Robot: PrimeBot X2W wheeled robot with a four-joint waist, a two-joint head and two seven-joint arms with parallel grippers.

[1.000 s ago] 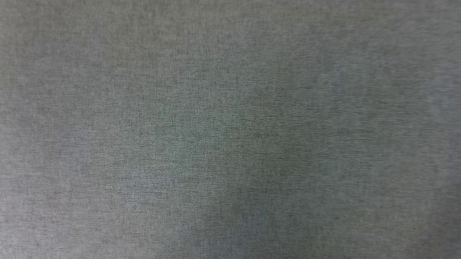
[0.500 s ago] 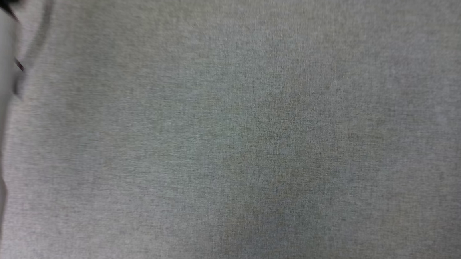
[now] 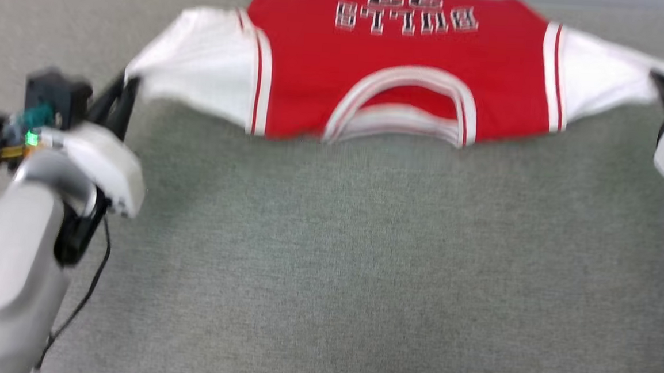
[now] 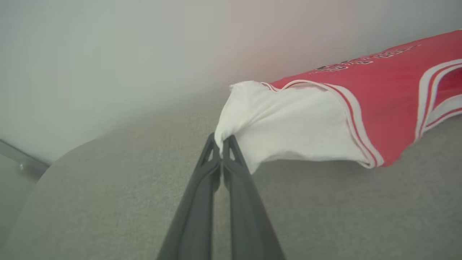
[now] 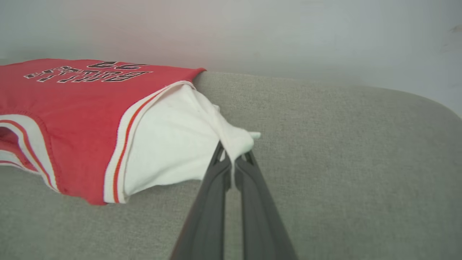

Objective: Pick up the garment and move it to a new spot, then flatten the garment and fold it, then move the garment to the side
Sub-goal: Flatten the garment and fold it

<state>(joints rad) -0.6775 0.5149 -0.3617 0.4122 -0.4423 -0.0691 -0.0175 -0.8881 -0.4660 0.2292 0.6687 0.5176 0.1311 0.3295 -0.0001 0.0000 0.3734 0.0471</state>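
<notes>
Since half a second ago the head camera has swung: the head view then held blurred grey cloth with a pale arm at its left edge, and now it takes in the garment and both grippers.

Head view: the garment (image 3: 398, 52), a red jersey-style T-shirt with white short sleeves, red-and-white striped trim and black white-outlined block lettering, is stretched wide across the far part of the grey woven fabric surface (image 3: 362, 257). Its collar faces the robot and its lettering reads upside down. The left gripper (image 3: 126, 84) meets the tip of the white sleeve (image 3: 201, 69) on the robot's left, ahead of the pale left forearm (image 3: 10, 259) and a thin black cable (image 3: 86, 292). The right gripper (image 3: 661, 85) meets the tip of the opposite sleeve at the right edge. This view is slightly blurred.

Left wrist view: the left gripper (image 4: 221, 141) has its two long dark fingers pressed together, pinching the bunched end of the white sleeve (image 4: 288, 126). The garment (image 4: 382, 104) runs off to the right, over the surface (image 4: 108, 187) and below a pale wall (image 4: 108, 54).

Right wrist view: the right gripper (image 5: 232, 155) likewise has its fingers closed on the gathered tip of the other white sleeve (image 5: 173, 144). The garment (image 5: 83, 115) extends left, and its lower edge casts a shadow on the surface (image 5: 343, 144).
</notes>
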